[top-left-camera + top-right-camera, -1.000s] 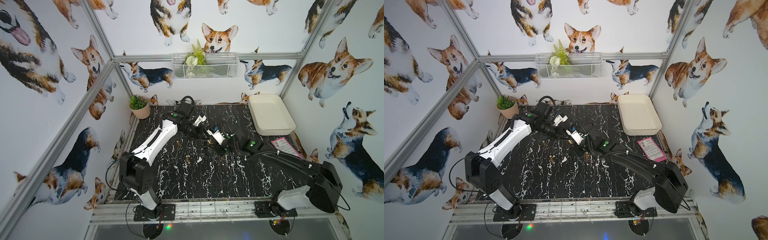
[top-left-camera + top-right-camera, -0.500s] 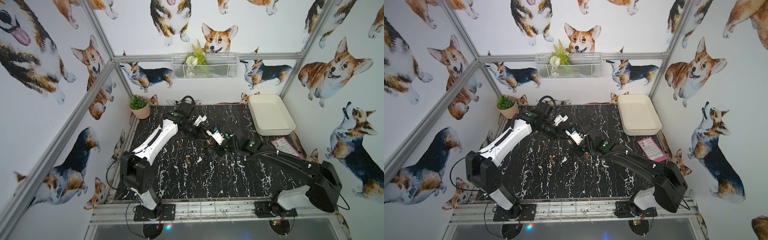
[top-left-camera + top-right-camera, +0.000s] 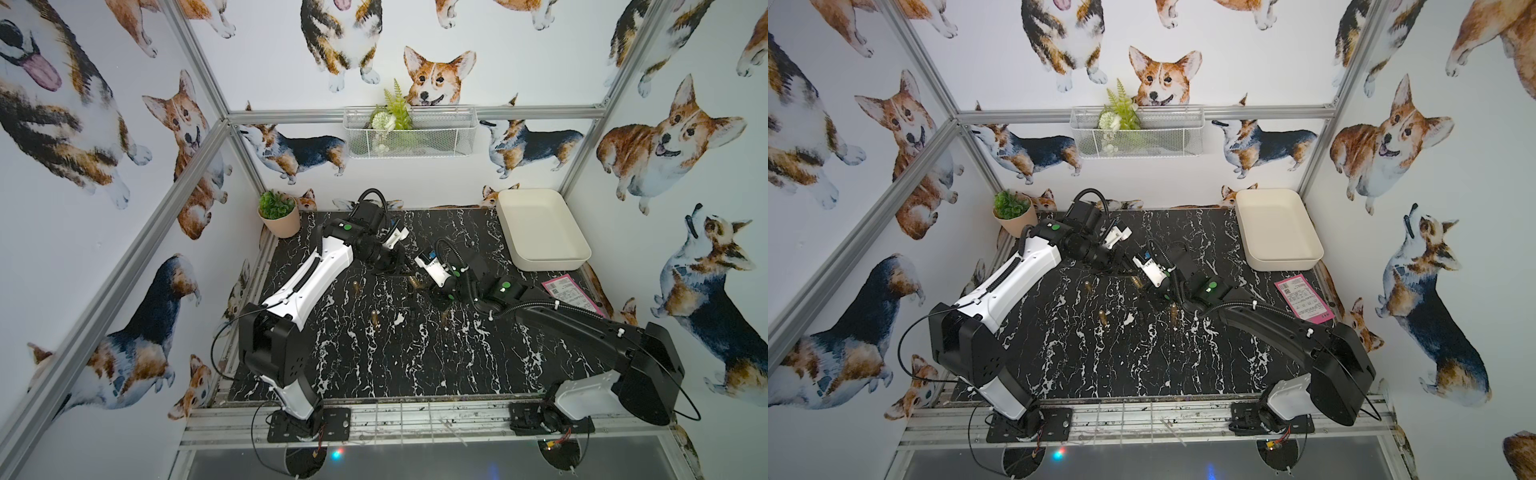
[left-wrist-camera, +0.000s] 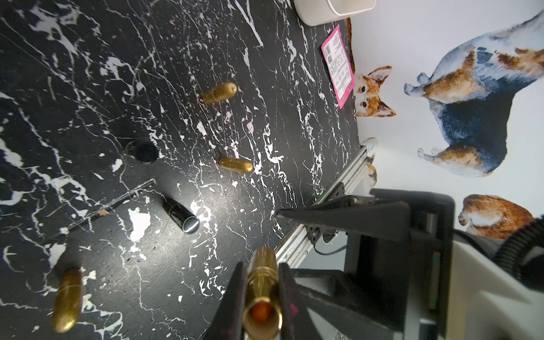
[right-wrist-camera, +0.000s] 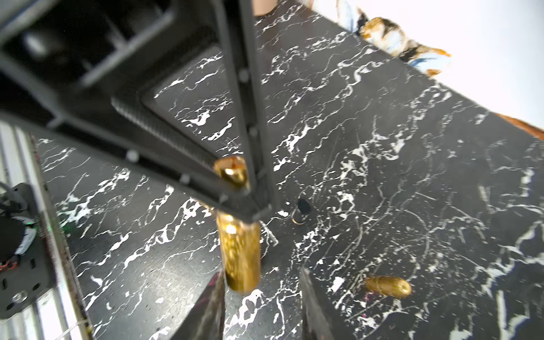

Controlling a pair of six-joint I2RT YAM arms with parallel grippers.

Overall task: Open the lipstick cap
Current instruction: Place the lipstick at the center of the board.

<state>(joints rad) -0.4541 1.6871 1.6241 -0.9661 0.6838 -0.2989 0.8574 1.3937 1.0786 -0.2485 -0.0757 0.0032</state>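
While L gripper [image 4: 263, 265] is clamped on lipstick [image 4: 261, 284] over mid table [image 3: 374, 365] | cap [image 5: 241, 259] end sticks out, long axis aimed at R gripper [image 5: 261, 272] | R jaws apart, empty; cap tip looks just btwn them, by one finger [image 5: 210, 312] | R arm nearest cap

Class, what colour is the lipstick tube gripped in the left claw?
Shiny gold. The lipstick tube shows best in the left wrist view.
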